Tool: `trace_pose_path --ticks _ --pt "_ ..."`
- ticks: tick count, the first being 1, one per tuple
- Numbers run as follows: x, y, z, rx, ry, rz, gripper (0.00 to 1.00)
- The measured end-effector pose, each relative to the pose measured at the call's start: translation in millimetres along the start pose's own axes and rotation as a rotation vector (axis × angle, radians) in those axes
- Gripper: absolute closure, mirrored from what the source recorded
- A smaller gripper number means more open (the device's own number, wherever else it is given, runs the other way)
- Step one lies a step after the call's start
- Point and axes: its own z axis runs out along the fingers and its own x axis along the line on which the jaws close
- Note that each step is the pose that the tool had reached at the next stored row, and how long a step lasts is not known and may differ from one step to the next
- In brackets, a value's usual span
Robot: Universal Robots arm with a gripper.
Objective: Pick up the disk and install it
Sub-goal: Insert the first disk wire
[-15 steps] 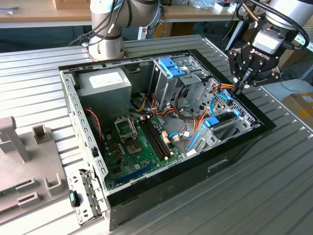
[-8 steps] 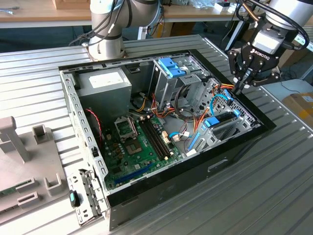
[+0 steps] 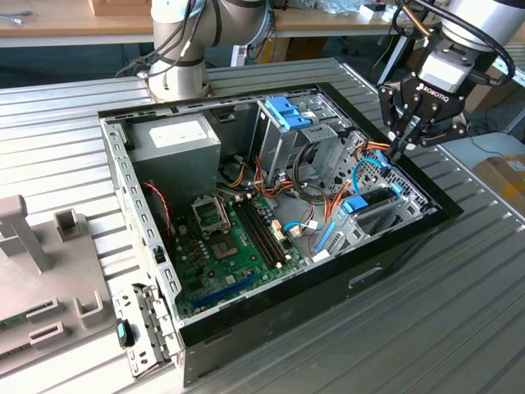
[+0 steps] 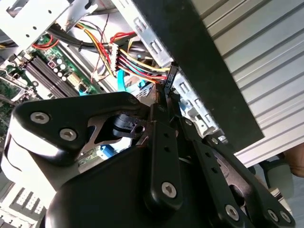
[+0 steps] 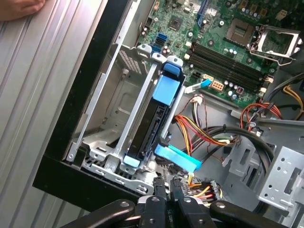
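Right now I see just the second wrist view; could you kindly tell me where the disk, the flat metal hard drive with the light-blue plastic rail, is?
Observer: In the first wrist view the disk sits on edge inside the silver metal drive cage.
Operator: Is it being held?
Observer: No, the black gripper is shut on a cable plug, just off the disk's end.
Operator: Where over the case is it?
Observer: In the exterior view, above the black computer case's edge on the exterior view's right.

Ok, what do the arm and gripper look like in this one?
The arm is silver-grey tubing with rounded joints and black cables at the wrist. The gripper is black, with jointed link bars, silver screw heads and white lettering on its body.
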Motion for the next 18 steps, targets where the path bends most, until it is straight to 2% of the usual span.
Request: trace_pose_path --ticks 3,7,9,18 --pt "-0.8 2.1 0.2 -0.0019 0.0043 0.016 0.84" --pt "-1.0 2.9 0.2 -0.0021 0.0044 0.02 0.84" --pt "1.6 7.9 0.3 -0.0021 0.0044 0.02 0.84" --pt "1.8 18.7 0.5 -0.0023 0.0044 0.031 0.84"
